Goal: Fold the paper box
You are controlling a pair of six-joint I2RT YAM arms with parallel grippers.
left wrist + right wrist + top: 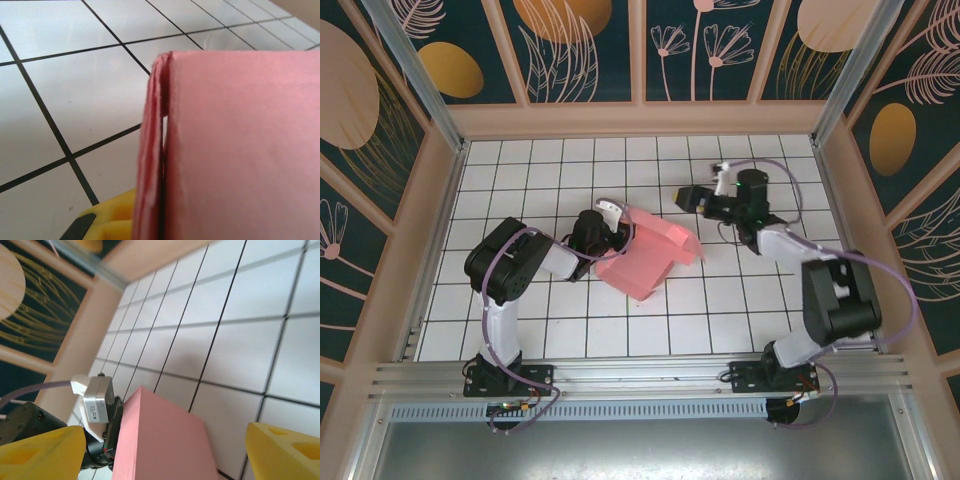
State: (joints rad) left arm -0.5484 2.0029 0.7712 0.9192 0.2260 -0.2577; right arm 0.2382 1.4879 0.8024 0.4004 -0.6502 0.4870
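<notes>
The pink paper box [647,253] lies partly folded in the middle of the tiled floor, with its upper panel raised in a wedge. My left gripper [617,228] is shut on the box's left edge. In the left wrist view the stacked pink card layers [155,150] run up between the jaws, one yellow finger [112,217] shows beside them, and the other finger is hidden behind the card. My right gripper [695,197] hovers just beyond the box's far right corner, open and apart from it. Its yellow fingers [40,455] stand wide on either side of the box [165,440].
White tiled floor [520,180] with black grid lines, ringed by peach-coloured walls [640,118]. The left arm's wrist [97,400] sits against the box's left side in the right wrist view. An aluminium rail [640,375] runs along the near edge.
</notes>
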